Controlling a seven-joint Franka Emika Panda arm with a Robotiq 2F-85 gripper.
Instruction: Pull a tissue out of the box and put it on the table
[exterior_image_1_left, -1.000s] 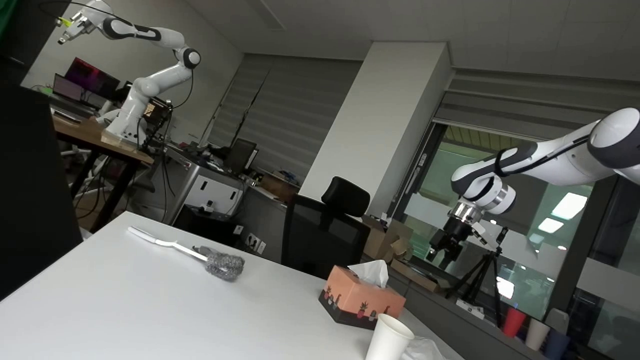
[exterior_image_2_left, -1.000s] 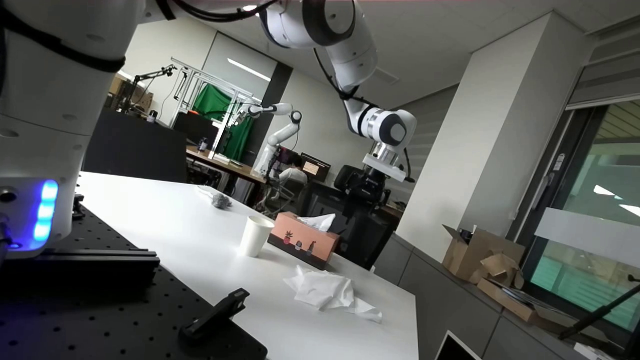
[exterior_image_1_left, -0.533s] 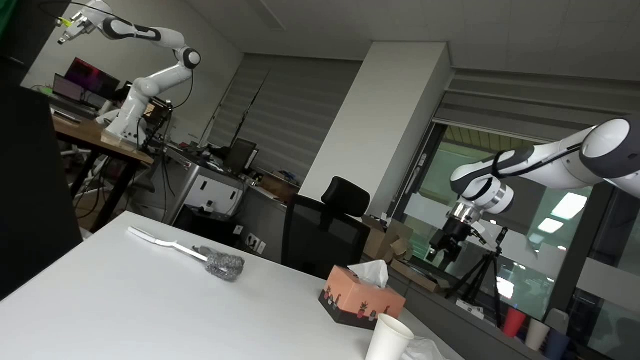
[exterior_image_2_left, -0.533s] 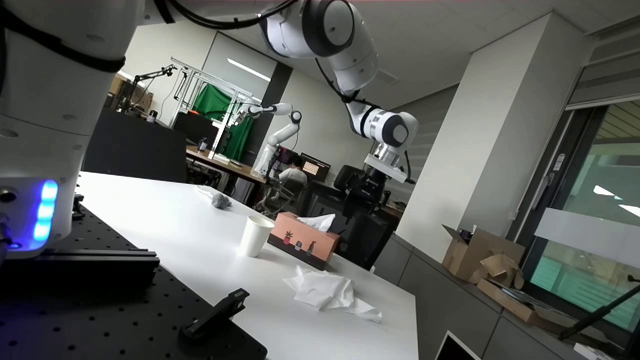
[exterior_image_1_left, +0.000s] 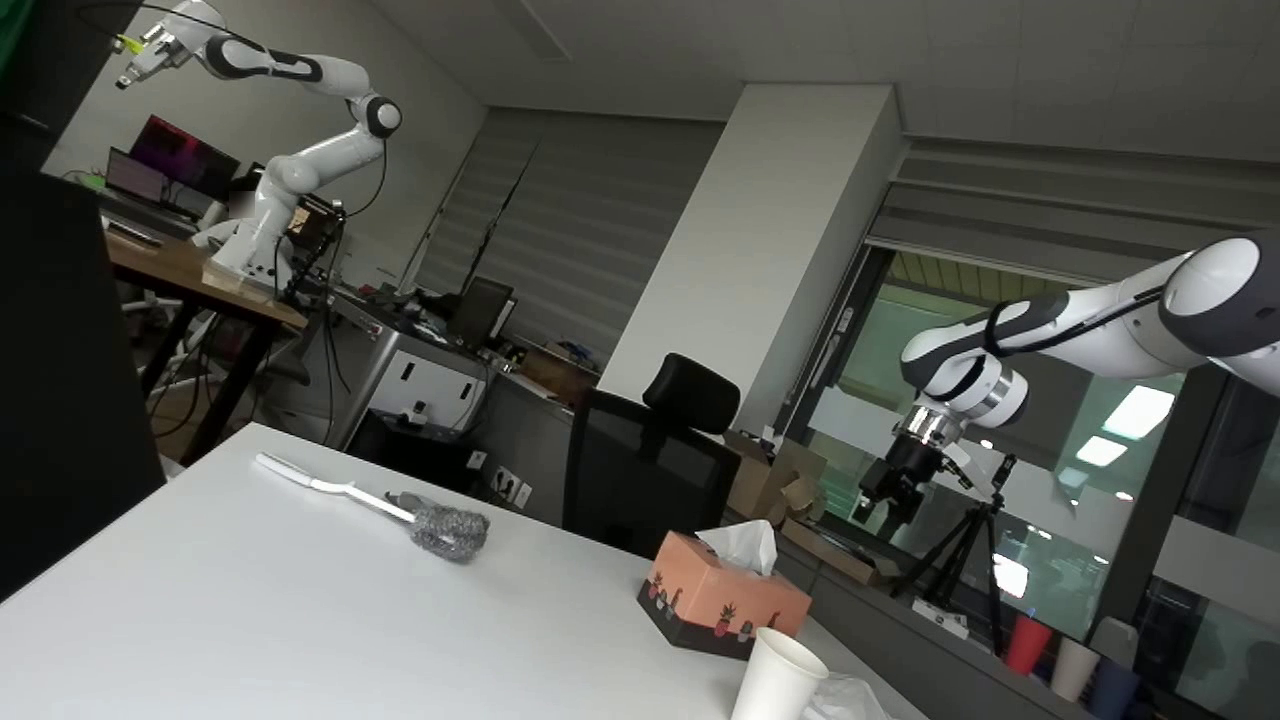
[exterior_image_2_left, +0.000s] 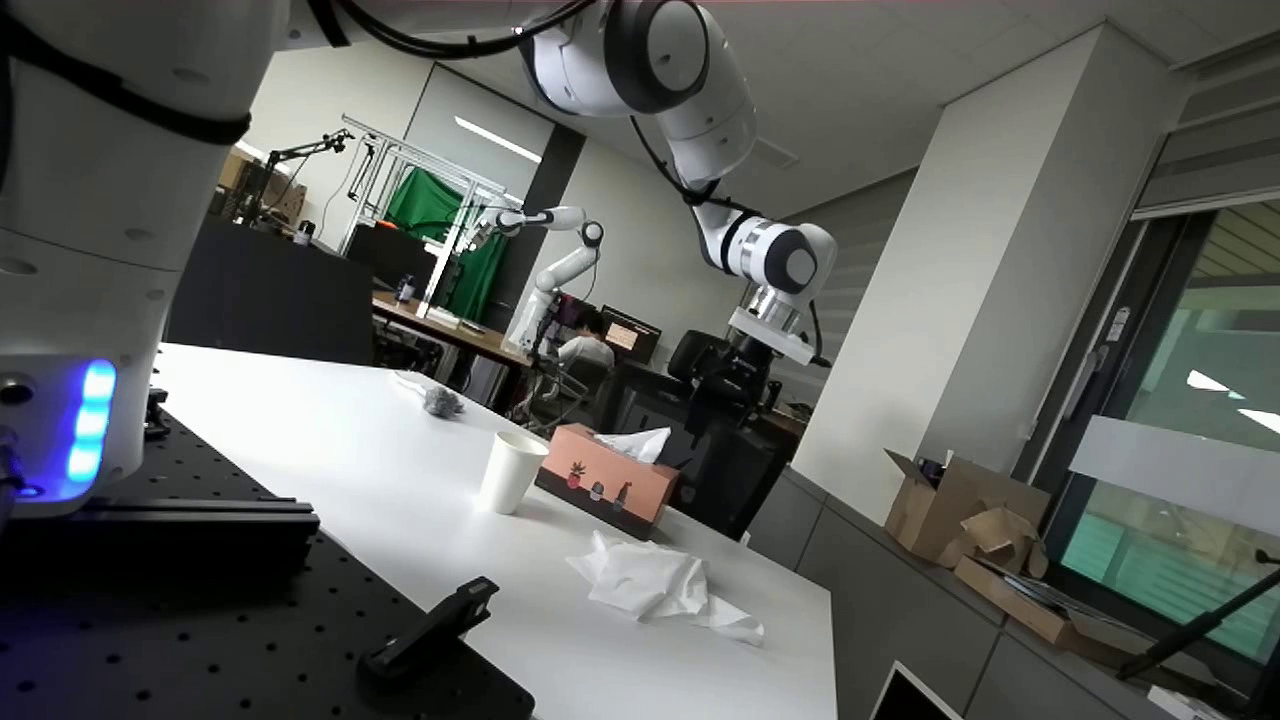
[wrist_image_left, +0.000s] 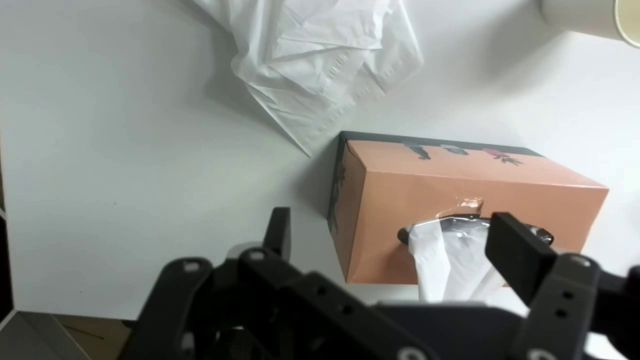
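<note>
The orange tissue box (exterior_image_1_left: 715, 597) stands on the white table (exterior_image_1_left: 400, 630) in both exterior views (exterior_image_2_left: 600, 478). A white tissue (exterior_image_1_left: 747, 547) sticks up from its slot. My gripper (exterior_image_1_left: 878, 518) hangs in the air above the box's level and is open and empty. In the wrist view the fingers (wrist_image_left: 391, 220) are wide apart; the box (wrist_image_left: 480, 195) and its tissue (wrist_image_left: 435, 260) lie below, partly hidden by the right finger and the gripper body. A loose crumpled tissue (exterior_image_2_left: 645, 580) lies on the table beside the box, also seen in the wrist view (wrist_image_left: 310, 60).
A white paper cup (exterior_image_2_left: 512, 475) stands close to the box. A grey-headed brush (exterior_image_1_left: 450, 530) with a white handle lies near the table's far edge. A black base plate (exterior_image_2_left: 220, 640) with a black clamp (exterior_image_2_left: 430, 635) borders the table. A black chair (exterior_image_1_left: 640, 470) stands behind.
The upper arm links have shifted slightly between one second and half a second ago; the gripper has barely moved. The box, tissues and cup have not moved.
</note>
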